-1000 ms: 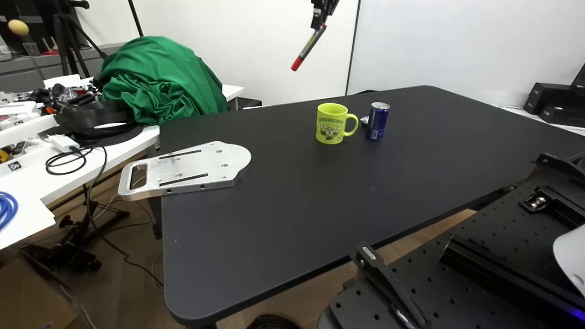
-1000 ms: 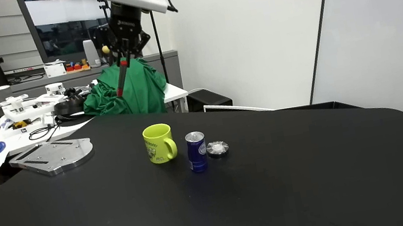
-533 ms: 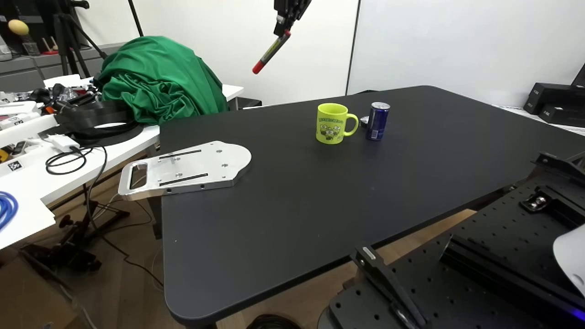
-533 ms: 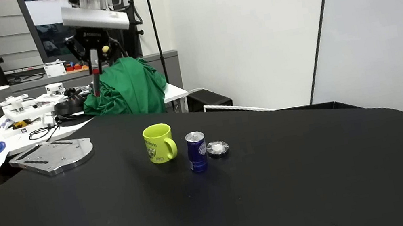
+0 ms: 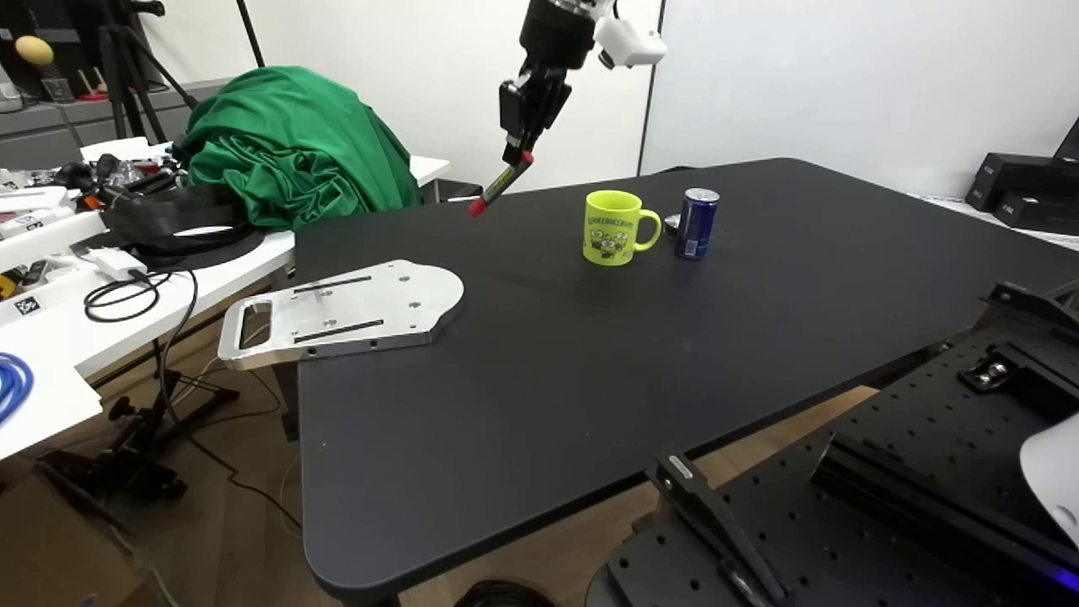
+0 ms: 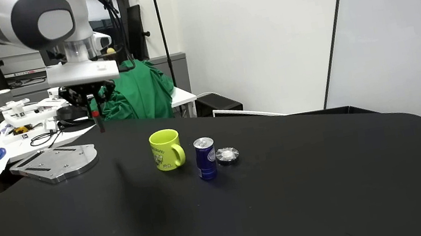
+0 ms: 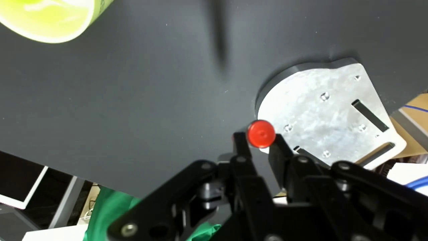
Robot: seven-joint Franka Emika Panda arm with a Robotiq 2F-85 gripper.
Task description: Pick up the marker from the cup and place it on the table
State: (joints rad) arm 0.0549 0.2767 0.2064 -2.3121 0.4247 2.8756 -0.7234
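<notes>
My gripper (image 5: pixel 516 157) is shut on the marker (image 5: pixel 502 182), a short stick with red ends and a dark, labelled middle. The marker is tilted and held in the air above the far left part of the black table (image 5: pixel 539 379) in an exterior view. Gripper (image 6: pixel 92 107) and marker (image 6: pixel 98 121) also show in an exterior view. In the wrist view, the gripper (image 7: pixel 258 143) has the marker's round red end (image 7: pixel 261 133) between its fingertips; the rest is mostly hidden. The yellow-green cup (image 5: pixel 609 229) stands upright on the table, apart from the marker; it also shows in the wrist view (image 7: pixel 50 20).
A dark blue can (image 6: pixel 206 159) stands beside the cup, with a small round black and silver item (image 6: pixel 227 155) by it. A flat silver metal plate (image 5: pixel 362 308) lies at the table's left edge, close to the gripper in the wrist view (image 7: pixel 327 107). Green cloth (image 5: pixel 295 152) lies behind.
The gripper, with the marker in it, has moved toward the metal plate's side and then down toward the table. More of the arm now shows. Cup, can and plate have not moved.
</notes>
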